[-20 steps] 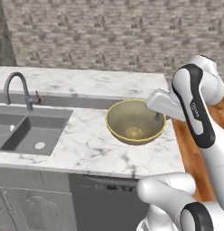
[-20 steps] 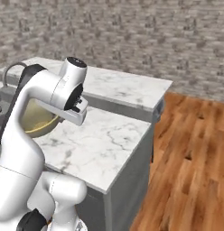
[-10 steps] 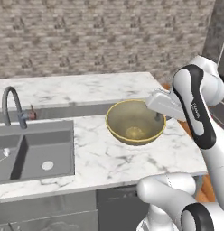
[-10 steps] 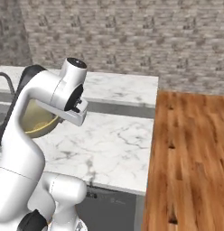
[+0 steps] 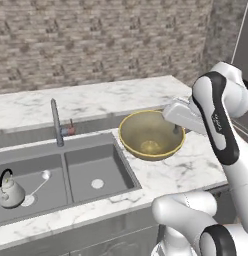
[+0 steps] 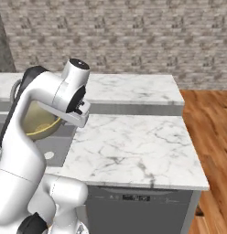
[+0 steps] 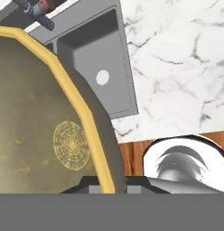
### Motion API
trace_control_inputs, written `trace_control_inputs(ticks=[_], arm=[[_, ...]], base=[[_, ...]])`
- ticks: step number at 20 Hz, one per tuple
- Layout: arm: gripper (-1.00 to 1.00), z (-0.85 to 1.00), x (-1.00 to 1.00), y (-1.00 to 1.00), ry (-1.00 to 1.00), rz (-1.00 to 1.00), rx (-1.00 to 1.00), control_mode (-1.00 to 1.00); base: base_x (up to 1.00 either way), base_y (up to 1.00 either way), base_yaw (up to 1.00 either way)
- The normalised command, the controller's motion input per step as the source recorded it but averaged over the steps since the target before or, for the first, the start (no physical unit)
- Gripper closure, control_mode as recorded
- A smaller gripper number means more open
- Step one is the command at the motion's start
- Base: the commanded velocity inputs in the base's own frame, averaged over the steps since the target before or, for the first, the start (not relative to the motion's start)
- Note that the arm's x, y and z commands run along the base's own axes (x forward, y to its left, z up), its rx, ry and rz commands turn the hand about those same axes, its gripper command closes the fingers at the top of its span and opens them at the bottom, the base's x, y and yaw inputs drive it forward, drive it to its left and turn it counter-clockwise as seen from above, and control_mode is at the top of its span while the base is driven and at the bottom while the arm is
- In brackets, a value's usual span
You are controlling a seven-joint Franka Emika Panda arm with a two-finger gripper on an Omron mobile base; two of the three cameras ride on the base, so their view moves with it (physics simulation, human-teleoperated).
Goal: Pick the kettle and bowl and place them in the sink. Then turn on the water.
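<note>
The olive-tan bowl [image 5: 151, 136] hangs just above the marble counter, right of the sink [image 5: 86, 161]. My gripper [image 5: 175, 129] is shut on the bowl's right rim. In the hand view the bowl [image 7: 50, 135] takes up the left side, and my gripper [image 7: 108, 182] pinches its yellow rim at the bottom. The sink's right basin [image 7: 93, 58] lies beyond. The small pale kettle [image 5: 8, 189] with its black handle stands in the sink's left basin. The grey faucet [image 5: 56, 122] rises behind the divider; no water falls from it. From the right, my arm hides part of the bowl [image 6: 40, 125].
White marble counter [image 6: 129, 141] stretches right of the sink to an edge above a wooden floor [image 6: 211, 128]. A dishwasher front [image 6: 133, 201] sits under the counter. A brick wall [image 5: 96, 45] backs the counter.
The whole picture has shifted: the base has moved, and more of the sink, with the kettle, has come into view. The bowl has stayed in the shut gripper.
</note>
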Motion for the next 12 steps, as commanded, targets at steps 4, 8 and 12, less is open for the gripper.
trace_control_inputs(ticks=[4,8,12], arm=[[1.0,0.0,0.0,0.0,0.0,0.0,0.0,1.0],[1.0,0.0,0.0,0.0,0.0,0.0,0.0,1.0],[1.0,0.0,0.0,0.0,0.0,0.0,0.0,1.0]], base=[[0.34,0.5,-0.13],[0.31,0.11,-0.04],[0.08,0.01,0.0]])
